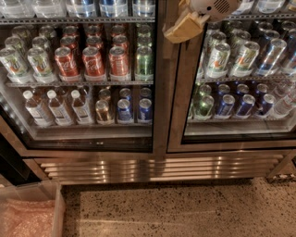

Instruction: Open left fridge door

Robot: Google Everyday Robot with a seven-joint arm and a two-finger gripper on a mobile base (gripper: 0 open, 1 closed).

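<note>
The left fridge door (85, 76) fills the upper left and centre of the frame, a tall glass pane in a brushed steel frame, and it sits shut, its right-hand edge lying flush beside the frame of the right fridge door (240, 78). The robot's gripper (181, 30) hangs at the top of the frame just right of centre, its tan tip in front of the steel strip where the two doors meet and its white body (213, 6) cut off by the upper edge. It is opening, but whether it touches the steel cannot be told from this angle.

Behind the left pane, a row of red cola cans (92, 62) stands on the middle shelf, with pale green-and-white cans (14, 65) to their left and a green can (144, 62) to their right. One shelf down, clear bottles (58, 109) with white caps line the left side, and blue cans (135, 110) stand toward the right. Through the right pane, green-white cans (217, 59) and dark blue cans (236, 105) show on two shelves.

Below both doors runs a ribbed steel grille (157, 169) that catches the light in bright streaks. A speckled floor (185, 213) spreads across the bottom of the frame, and a clear plastic bin (58, 208) holding pink wrapping (25, 220) sits in the lower left corner.
</note>
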